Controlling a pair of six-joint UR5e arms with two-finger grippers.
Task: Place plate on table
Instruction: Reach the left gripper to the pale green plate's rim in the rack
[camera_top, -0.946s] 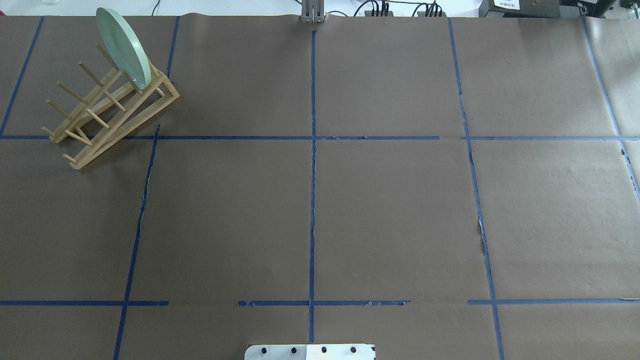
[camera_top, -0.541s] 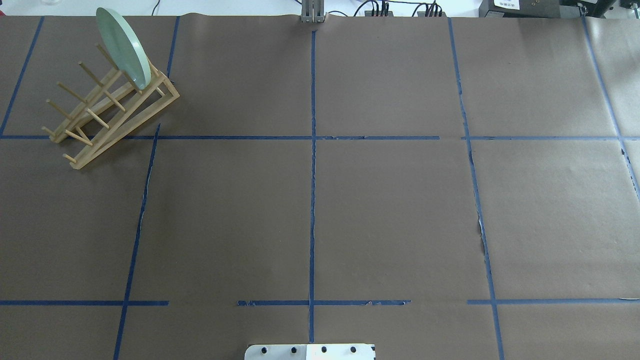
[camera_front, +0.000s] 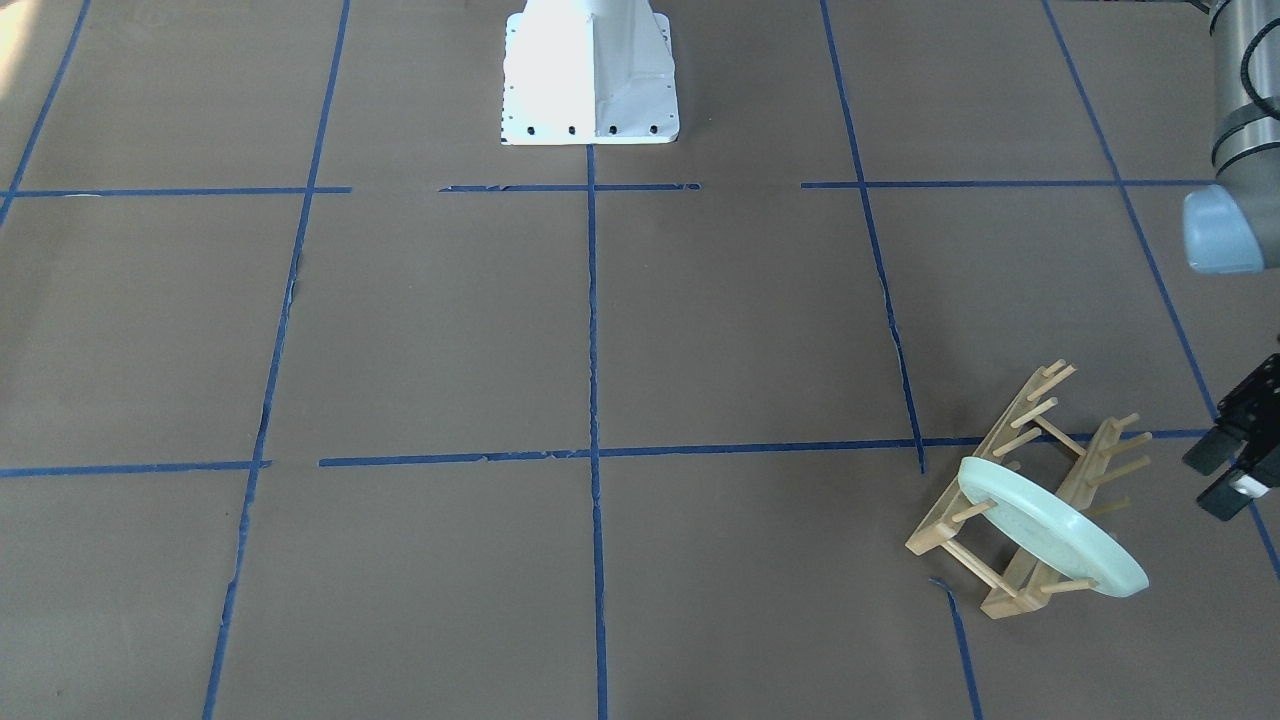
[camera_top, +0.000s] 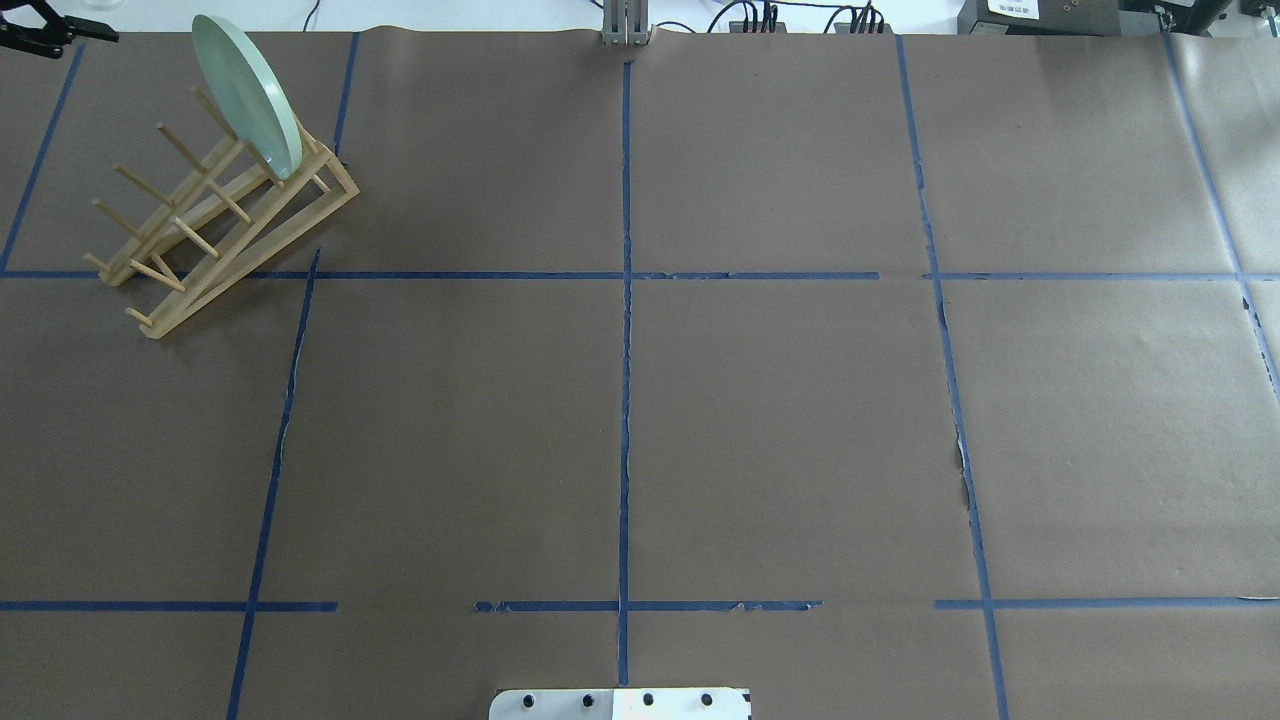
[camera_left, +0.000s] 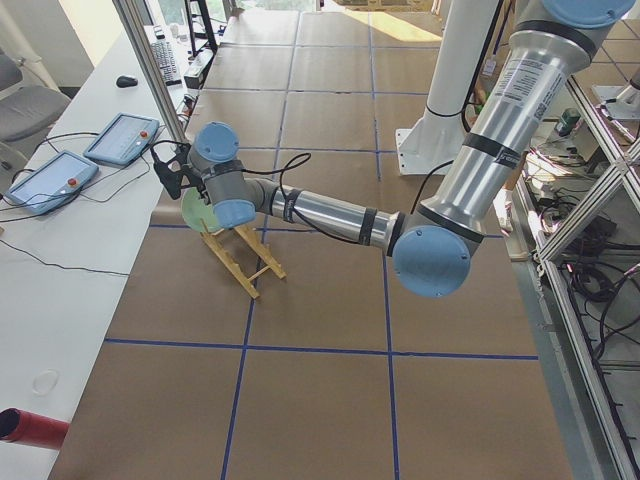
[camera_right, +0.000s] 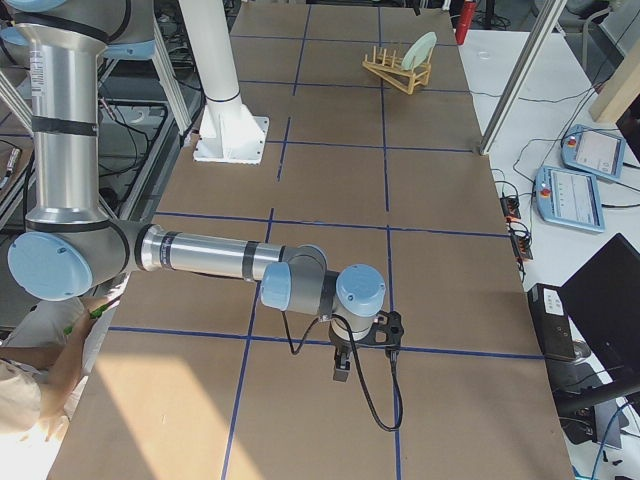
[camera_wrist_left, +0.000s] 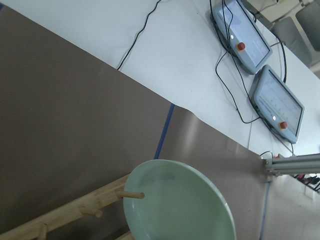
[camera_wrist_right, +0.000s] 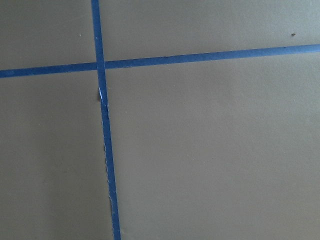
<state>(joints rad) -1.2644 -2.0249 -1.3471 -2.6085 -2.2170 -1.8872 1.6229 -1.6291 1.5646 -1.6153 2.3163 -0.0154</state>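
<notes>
The pale mint-green plate (camera_top: 245, 95) stands on edge between the pegs at the far end of the wooden rack (camera_top: 252, 258), at the table's (camera_top: 780, 420) far left. It also shows in the front view (camera_front: 1050, 540) and fills the bottom of the left wrist view (camera_wrist_left: 180, 205). My left gripper (camera_top: 45, 35) hovers to the left of the plate, apart from it, and looks open and empty in the front view (camera_front: 1222, 472). My right gripper (camera_right: 340, 368) shows only in the right side view, low over bare paper far from the rack; it is open and empty.
The white robot base (camera_front: 590, 70) stands at the near middle edge. Cables and two teach pendants (camera_wrist_left: 260, 65) lie on the white bench beyond the table's far edge. The left arm's elbow (camera_front: 1225, 230) hangs over the table's left side.
My left gripper has come into the overhead view at its top left corner; earlier it was out of frame. The plate and rack have not moved.
</notes>
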